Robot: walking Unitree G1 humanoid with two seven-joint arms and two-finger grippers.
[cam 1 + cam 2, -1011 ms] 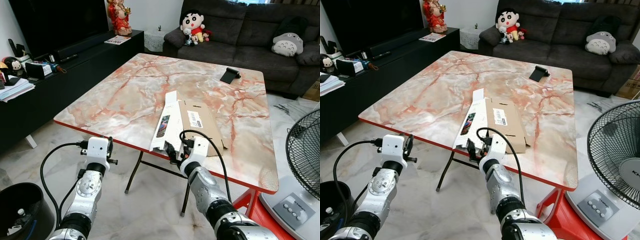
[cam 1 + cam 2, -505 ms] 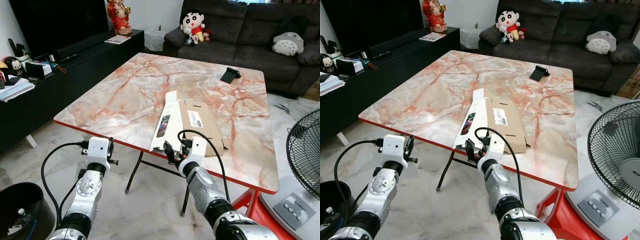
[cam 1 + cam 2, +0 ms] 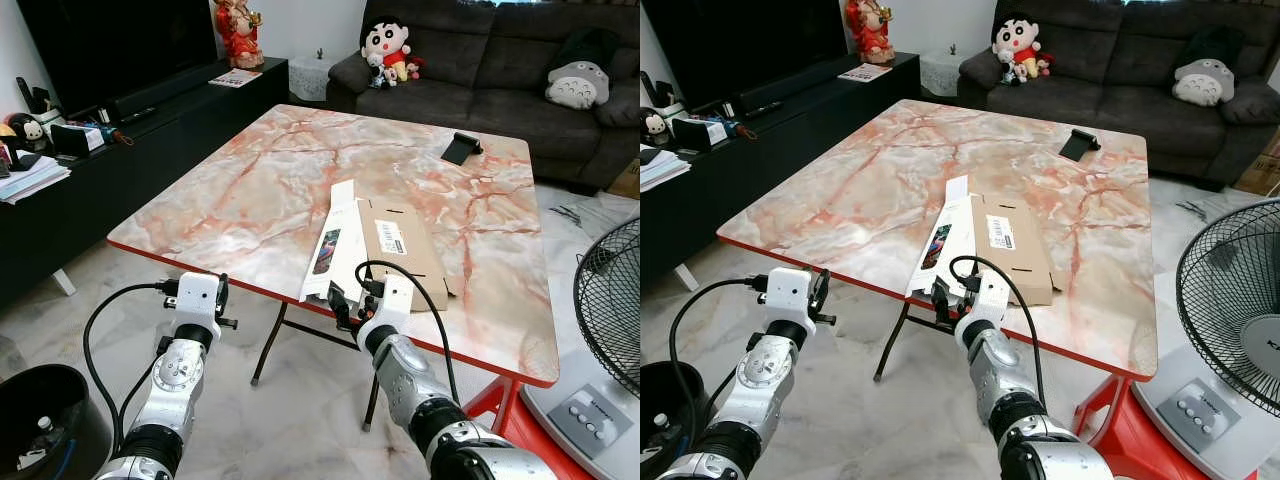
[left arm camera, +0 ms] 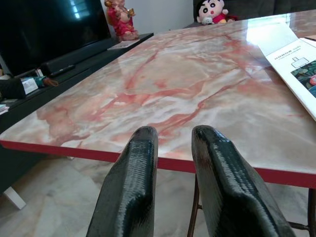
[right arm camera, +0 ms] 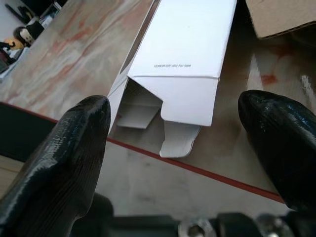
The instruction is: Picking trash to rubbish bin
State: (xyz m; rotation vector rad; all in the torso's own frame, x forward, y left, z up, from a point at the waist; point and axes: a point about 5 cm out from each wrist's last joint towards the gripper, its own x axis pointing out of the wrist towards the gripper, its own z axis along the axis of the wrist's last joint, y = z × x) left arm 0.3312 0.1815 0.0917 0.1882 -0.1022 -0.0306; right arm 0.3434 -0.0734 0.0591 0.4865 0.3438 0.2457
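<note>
- I am in the reach step: my right gripper (image 5: 173, 148) is spread wide, lined up on the open end of the white box (image 3: 333, 252), not yet touching it.
- That box lies at the table (image 3: 230, 200) near edge, its flap overhanging, the brown cardboard (image 3: 402, 243) touching it at 3 o'clock.
- The rubbish bin (image 3: 40, 420) sits on the floor down at my 8 o'clock.
- My left gripper (image 4: 173, 163) hangs before the table edge, fingers nearly together, holding nothing.
- Next, I judge: ease forward around the flap end, then close.
</note>
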